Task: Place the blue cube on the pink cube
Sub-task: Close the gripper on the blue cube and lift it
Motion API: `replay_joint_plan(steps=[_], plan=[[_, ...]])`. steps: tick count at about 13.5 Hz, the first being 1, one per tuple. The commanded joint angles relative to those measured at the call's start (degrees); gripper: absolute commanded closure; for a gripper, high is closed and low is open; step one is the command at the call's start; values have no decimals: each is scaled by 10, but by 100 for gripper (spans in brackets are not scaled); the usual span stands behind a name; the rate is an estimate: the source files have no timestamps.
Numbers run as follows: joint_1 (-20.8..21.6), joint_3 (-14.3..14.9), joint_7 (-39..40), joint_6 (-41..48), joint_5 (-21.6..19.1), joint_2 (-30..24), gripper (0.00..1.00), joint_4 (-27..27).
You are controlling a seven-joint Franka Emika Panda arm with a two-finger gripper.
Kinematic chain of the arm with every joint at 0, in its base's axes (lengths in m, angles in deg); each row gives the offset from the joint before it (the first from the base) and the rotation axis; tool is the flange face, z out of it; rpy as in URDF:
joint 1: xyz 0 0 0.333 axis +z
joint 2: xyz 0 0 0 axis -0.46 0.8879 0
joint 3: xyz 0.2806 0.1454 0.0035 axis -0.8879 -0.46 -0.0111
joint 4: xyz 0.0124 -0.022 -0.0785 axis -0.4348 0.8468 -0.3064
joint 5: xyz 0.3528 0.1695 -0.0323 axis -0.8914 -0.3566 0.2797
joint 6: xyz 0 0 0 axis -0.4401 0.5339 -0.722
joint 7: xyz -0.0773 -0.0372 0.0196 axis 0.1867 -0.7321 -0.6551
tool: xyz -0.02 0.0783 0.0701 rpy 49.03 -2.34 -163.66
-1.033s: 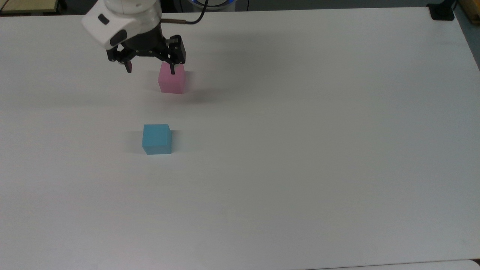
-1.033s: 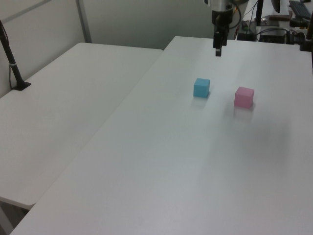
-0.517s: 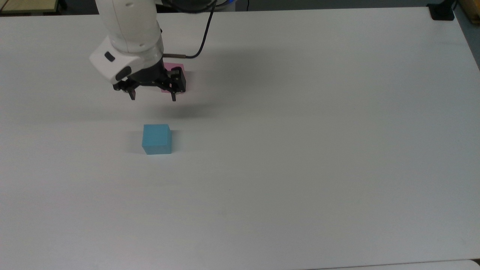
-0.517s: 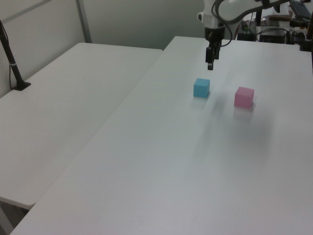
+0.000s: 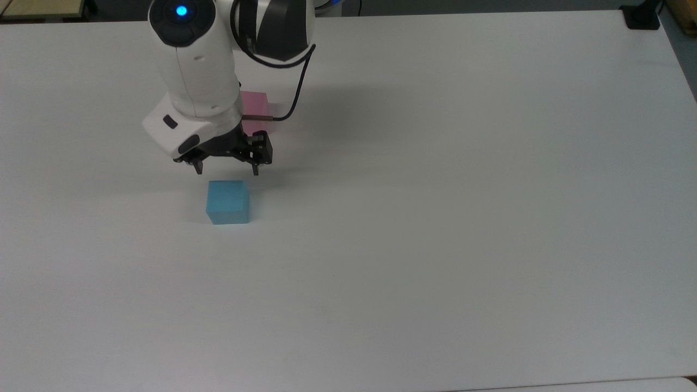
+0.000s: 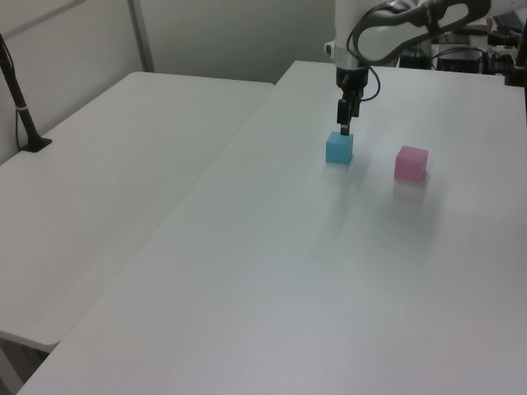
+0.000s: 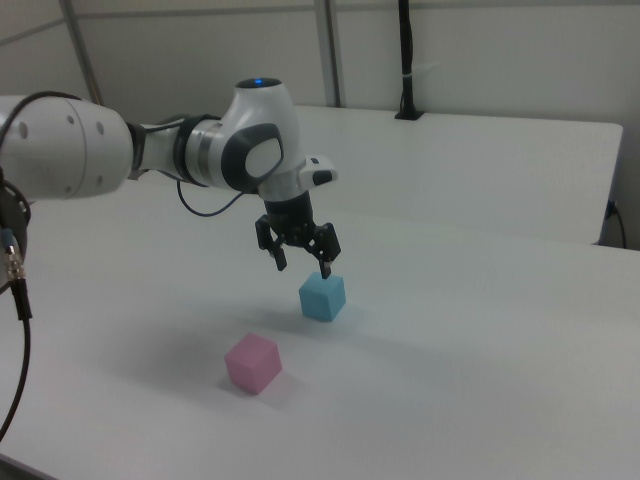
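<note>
Jaws spread wide and empty, the gripper [image 5: 226, 169] hovers just above the blue cube [image 5: 227, 202] on the bench [image 5: 463, 218], pink cube [image 7: 252, 363] well apart, so grasp, carry and stacking all remain.

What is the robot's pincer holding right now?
Nothing. The open pincer hangs just above the blue cube, not touching it.

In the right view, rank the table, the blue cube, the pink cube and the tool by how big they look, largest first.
1. Table, by far the largest.
2. Tool, open, spanning a bit wider than either cube.
3. Pink cube, which sits nearer the camera than the blue one.
4. Blue cube.
</note>
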Motion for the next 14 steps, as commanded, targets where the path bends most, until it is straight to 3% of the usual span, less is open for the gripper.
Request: replay_joint_plan(steps=[1, 14], plan=[[4, 3, -21, -28, -9, 15, 1, 1], [4, 0, -25, -33, 22, 47, 0, -10]])
